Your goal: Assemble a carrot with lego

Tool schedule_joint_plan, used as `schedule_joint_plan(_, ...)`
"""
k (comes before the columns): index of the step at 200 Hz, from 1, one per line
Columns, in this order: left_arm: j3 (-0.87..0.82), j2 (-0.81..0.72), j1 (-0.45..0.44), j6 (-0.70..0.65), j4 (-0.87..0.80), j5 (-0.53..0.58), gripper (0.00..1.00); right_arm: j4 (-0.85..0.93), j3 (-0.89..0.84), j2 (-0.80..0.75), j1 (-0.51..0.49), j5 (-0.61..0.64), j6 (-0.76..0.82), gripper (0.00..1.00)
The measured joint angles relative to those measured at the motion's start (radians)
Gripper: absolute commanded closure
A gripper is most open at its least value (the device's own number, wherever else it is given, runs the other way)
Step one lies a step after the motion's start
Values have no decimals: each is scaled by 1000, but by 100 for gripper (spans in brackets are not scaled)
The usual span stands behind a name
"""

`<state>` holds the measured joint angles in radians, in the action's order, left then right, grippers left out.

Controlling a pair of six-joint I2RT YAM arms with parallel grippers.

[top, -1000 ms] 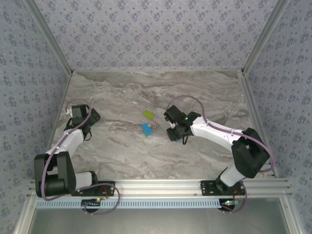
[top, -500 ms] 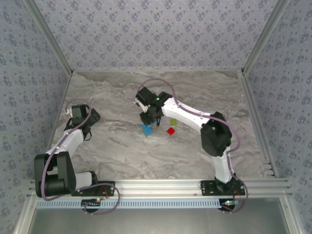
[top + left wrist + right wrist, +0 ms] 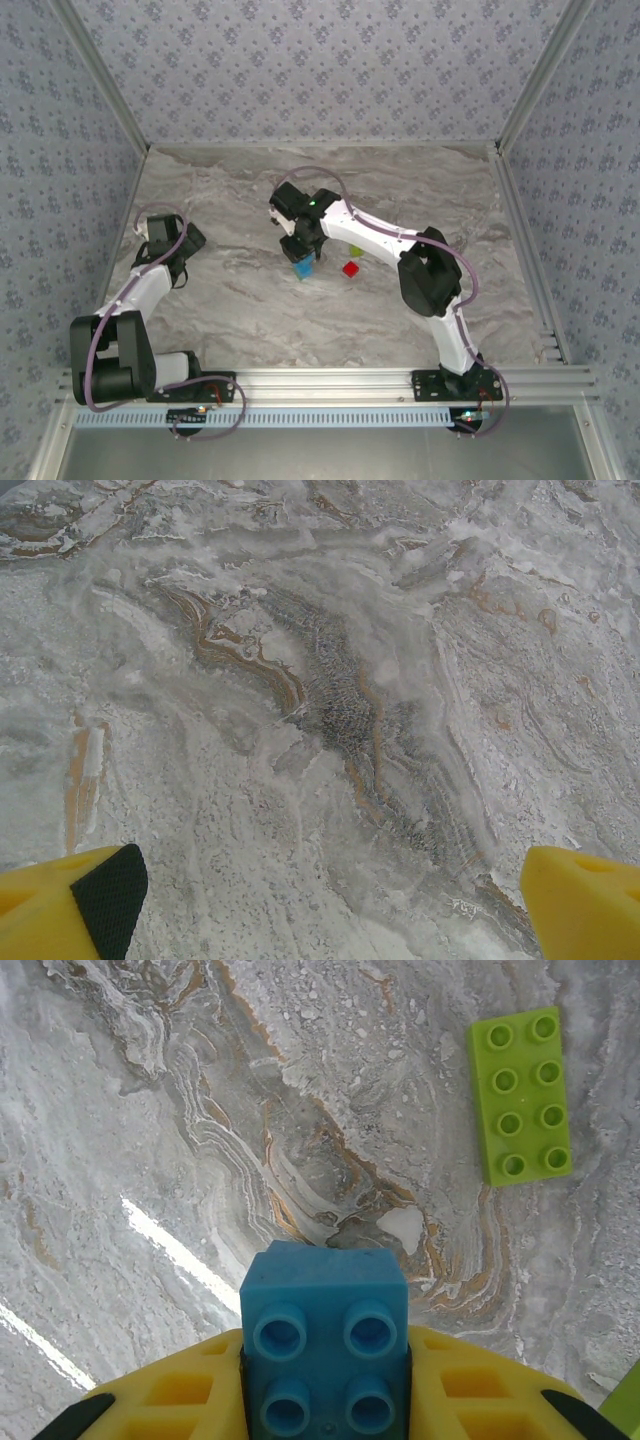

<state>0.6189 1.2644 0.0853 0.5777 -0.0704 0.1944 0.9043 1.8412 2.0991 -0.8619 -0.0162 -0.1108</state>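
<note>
One arm (image 3: pixel 372 233) stretched leftward, right fingers (image 3: pixel 170 1395) clamping blue brick (image 3: pixel 325 1345) (left fingers (image 3: pixel 585 900) wide)

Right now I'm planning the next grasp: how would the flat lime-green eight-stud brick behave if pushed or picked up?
The lime-green brick looks like rigid moulded plastic, so it should keep its shape. Lying flat, studs up, on the smooth marble table, it would probably slide, maybe spin, rather than tip or roll. It is small, so likely light.

Rt wrist cam: blue brick (image 3: pixel 323 1345) cut off at bottom edge, lime-green bit (image 3: pixel 626 1406) clipped at corner. Top cam: lime brick (image 3: pixel 355 248) partly hidden behind rt arm (image 3: pixel 378 232).
</note>
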Motion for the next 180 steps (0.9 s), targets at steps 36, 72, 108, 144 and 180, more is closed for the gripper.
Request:
schedule_joint_plan(36,0,0,0,0,0,0,2,5,0,1,-1,0,-1,67)
schedule_joint_plan(72,0,0,0,0,0,0,3,4,0,1,-5,-1,-18,67)
schedule_joint_plan(108,0,0,0,0,0,0,2,-16,-25,1,-11,-8,-39,67)
schedule_joint_plan(144,0,0,0,0,0,0,2,-22,-53,1,-16,-7,-57,67)
schedule_joint_plan(180,0,0,0,0,0,0,3,-37,-60,1,-16,-8,-65,67)
